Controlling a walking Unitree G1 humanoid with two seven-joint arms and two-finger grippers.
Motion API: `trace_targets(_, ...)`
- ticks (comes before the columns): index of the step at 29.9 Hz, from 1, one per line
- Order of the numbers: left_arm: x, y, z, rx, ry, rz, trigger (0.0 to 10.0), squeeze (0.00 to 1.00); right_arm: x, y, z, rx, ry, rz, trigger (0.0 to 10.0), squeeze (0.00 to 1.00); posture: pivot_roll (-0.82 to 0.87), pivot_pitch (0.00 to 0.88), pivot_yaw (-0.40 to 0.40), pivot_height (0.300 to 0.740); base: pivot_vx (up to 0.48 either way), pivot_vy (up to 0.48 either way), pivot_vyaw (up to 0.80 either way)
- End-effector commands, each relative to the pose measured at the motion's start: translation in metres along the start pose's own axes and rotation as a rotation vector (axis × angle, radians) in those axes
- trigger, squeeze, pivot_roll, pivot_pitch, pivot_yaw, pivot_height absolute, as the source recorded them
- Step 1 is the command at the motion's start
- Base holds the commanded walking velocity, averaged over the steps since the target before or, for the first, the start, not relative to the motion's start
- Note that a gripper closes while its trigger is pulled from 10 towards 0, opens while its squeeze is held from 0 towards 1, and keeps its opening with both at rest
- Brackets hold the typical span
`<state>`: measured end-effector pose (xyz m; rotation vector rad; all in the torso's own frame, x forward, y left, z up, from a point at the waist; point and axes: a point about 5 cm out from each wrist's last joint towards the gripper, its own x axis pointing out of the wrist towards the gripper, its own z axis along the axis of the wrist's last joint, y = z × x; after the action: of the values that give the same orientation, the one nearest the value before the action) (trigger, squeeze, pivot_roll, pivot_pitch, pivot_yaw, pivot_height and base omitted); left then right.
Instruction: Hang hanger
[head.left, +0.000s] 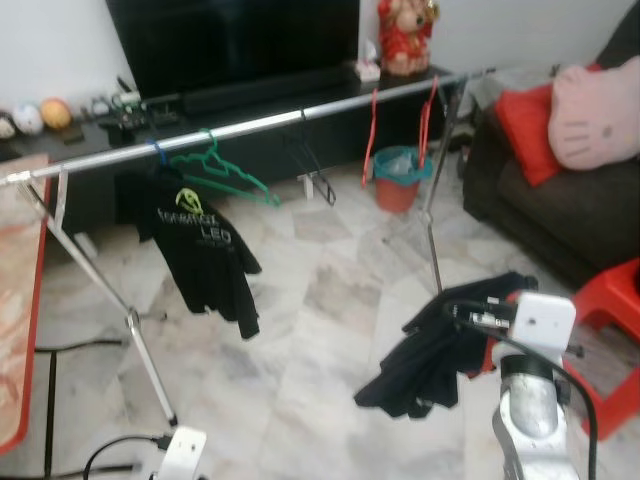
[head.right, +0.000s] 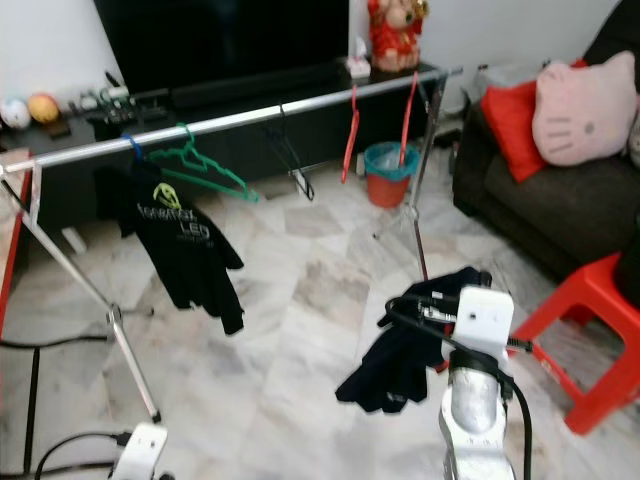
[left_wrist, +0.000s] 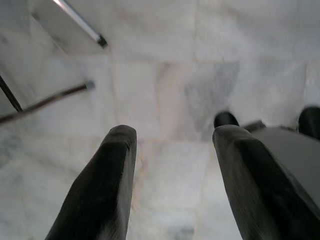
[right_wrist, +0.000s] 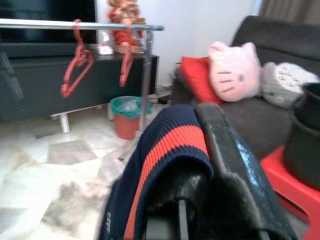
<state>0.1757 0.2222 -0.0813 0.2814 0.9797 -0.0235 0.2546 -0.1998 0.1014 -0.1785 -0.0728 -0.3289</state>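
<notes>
Rail: steel rail (head.left: 250, 125) spans the room; black shirt (head.left: 200, 240) and green hanger (head.left: 222, 172) near its left end; red hangers (head.left: 400, 125) near its right end
Right gripper (right_wrist: 200, 150): fingers clamped on a navy garment (head.left: 430, 365), held low, short of the rail's right end; its hanger cannot be made out
Left gripper (left_wrist: 172, 165): fingers apart, over bare floor (left_wrist: 165, 65)
Progress: hanging appears not yet done; lift and hooking remain

The two head views look forward and down from above at the same clothes rail (head.left: 250, 125) and marble floor (head.left: 320, 300), the left wrist view faces straight down near that floor, and the right wrist view looks level toward the sofa (right_wrist: 270, 115).
</notes>
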Motion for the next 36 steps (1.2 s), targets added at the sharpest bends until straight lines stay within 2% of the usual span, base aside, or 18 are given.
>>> trace_targets(1, 0.0, 0.0, 0.0, 0.013, 0.007, -0.004, 10.0, 0.0, 0.003, -0.004, 0.004, 0.005, -0.021, -0.009, 10.0, 0.0, -0.13, 0.0, 0.021, 0.74, 0.0, -0.259, 0.0)
trace_targets(18, 0.0, 0.0, 0.0, 0.012, 0.007, -0.004, 10.0, 0.0, 0.005, -0.007, 0.001, 0.0, -0.009, -0.014, 10.0, 0.0, -0.13, 0.0, 0.022, 0.74, 0.0, -0.272, 0.0)
trace_targets(24, 0.001, -0.001, 0.002, 0.009, 0.003, -0.006, 10.0, 0.0, 0.009, -0.017, -0.014, 0.024, 0.06, -0.008, 10.0, 0.0, -0.13, 0.0, 0.024, 0.74, 0.0, -0.229, 0.0)
trace_targets(26, 0.001, -0.001, 0.002, 0.006, 0.002, -0.004, 10.0, 0.0, 0.011, -0.021, -0.024, 0.013, 0.109, -0.014, 10.0, 0.0, -0.14, 0.0, 0.024, 0.74, 0.0, 0.0, 0.0)
trace_targets(27, 0.001, -0.001, 0.003, -0.003, 0.001, -0.002, 10.0, 0.0, 0.012, -0.026, -0.041, 0.018, 0.194, -0.005, 10.0, 0.0, -0.14, 0.0, 0.024, 0.74, 0.0, 0.0, 0.0)
trace_targets(28, 0.001, -0.002, 0.003, -0.005, 0.001, -0.002, 10.0, 0.0, 0.012, -0.027, -0.045, 0.022, 0.214, -0.001, 10.0, 0.0, -0.14, 0.0, 0.024, 0.74, 0.0, 0.0, 0.0)
trace_targets(29, 0.001, -0.002, 0.003, -0.002, 0.002, -0.003, 10.0, 0.0, 0.012, -0.031, -0.059, -0.011, 0.276, -0.01, 10.0, 0.0, -0.13, 0.0, 0.022, 0.74, 0.0, 0.0, 0.0)
trace_targets(30, 0.001, -0.002, 0.003, -0.002, 0.002, -0.003, 10.0, 0.0, 0.012, -0.031, -0.059, -0.011, 0.276, -0.01, 10.0, 0.0, -0.13, 0.0, 0.022, 0.74, 0.0, 0.0, 0.0)
trace_targets(32, 0.001, -0.002, 0.003, -0.005, 0.003, -0.003, 10.0, 0.0, 0.009, -0.038, -0.078, -0.016, 0.35, -0.015, 10.0, 0.0, -0.13, 0.0, 0.02, 0.74, 0.0, 0.0, 0.0)
trace_targets(34, 0.001, -0.003, 0.003, -0.01, 0.003, -0.001, 10.0, 0.0, 0.001, -0.042, -0.103, -0.041, 0.486, -0.007, 10.0, 0.0, -0.13, 0.0, 0.019, 0.74, 0.0, 0.0, 0.0)
trace_targets(35, 0.001, -0.003, 0.003, -0.012, 0.003, -0.001, 10.0, 0.0, -0.009, -0.045, -0.121, -0.06, 0.595, -0.001, 10.0, 0.0, -0.12, 0.0, 0.019, 0.74, 0.0, 0.0, 0.0)
trace_targets(36, 0.001, -0.003, 0.003, -0.013, 0.004, -0.001, 10.0, 0.0, -0.015, -0.045, -0.129, -0.048, 0.645, 0.003, 10.0, 0.0, -0.12, 0.0, 0.019, 0.74, 0.0, 0.0, 0.0)
